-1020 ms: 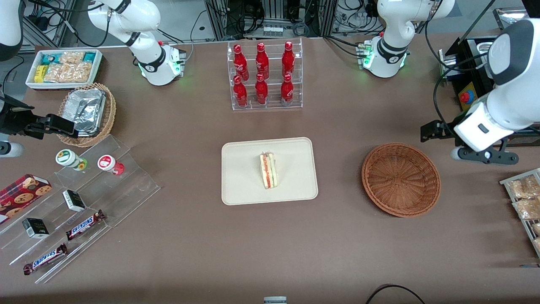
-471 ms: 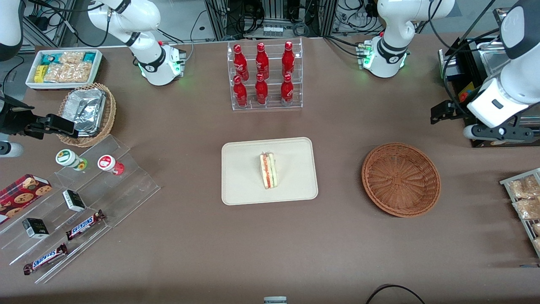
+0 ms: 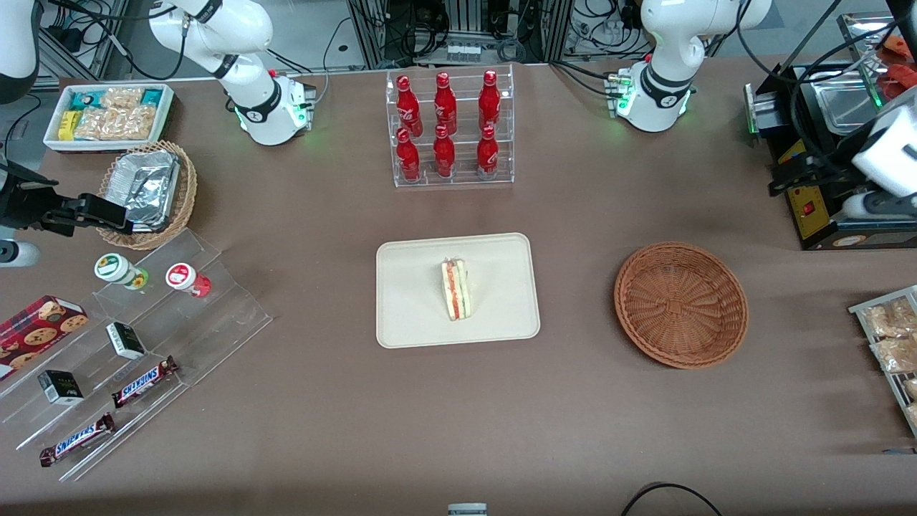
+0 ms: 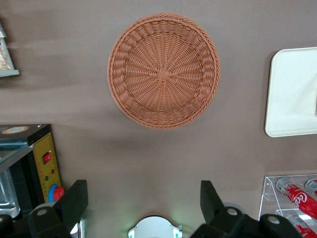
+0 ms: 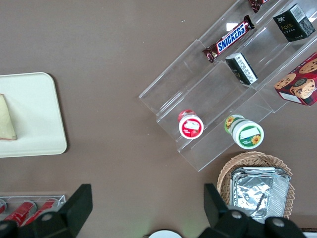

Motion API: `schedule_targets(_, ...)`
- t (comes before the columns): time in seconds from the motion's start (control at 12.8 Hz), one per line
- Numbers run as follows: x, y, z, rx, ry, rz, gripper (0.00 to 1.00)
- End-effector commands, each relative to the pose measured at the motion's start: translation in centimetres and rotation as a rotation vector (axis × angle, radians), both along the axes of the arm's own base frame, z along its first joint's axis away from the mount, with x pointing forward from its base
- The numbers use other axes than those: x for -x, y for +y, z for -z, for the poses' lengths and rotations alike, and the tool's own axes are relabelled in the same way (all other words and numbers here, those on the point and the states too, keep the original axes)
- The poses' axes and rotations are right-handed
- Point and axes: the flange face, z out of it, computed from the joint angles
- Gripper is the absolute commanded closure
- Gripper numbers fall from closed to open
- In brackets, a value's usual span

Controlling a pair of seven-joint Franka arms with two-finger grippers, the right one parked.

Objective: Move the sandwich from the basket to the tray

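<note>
Resting on the cream tray (image 3: 494, 315), the wrapped sandwich wedge (image 3: 455, 289) lies near its middle, while the reddish-brown wicker basket (image 3: 680, 304) sits bare beside it toward the working arm's end of the brown surface (image 3: 322, 401).

From the front, the left arm's pincer (image 3: 863, 208) is far out at the working arm's end, over a black control box (image 3: 813, 208) with a red button, farther from the camera than the basket and well apart from it. In the left wrist view the pincer (image 4: 143, 201) has its two dark fingers (image 4: 74, 201) spread wide apart with nothing between them, and the round basket (image 4: 164, 70) shows whole with only its weave inside. A clear rack of red cola bottles (image 3: 448, 129) stands farther from the camera than the tray.
</note>
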Motion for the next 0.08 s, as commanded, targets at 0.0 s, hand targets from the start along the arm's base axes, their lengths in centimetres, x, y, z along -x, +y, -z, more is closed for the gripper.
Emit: schedule_targets(0.0, 0.23, 1.12, -1.19, -0.002, 0.004, 0.033, 0.0)
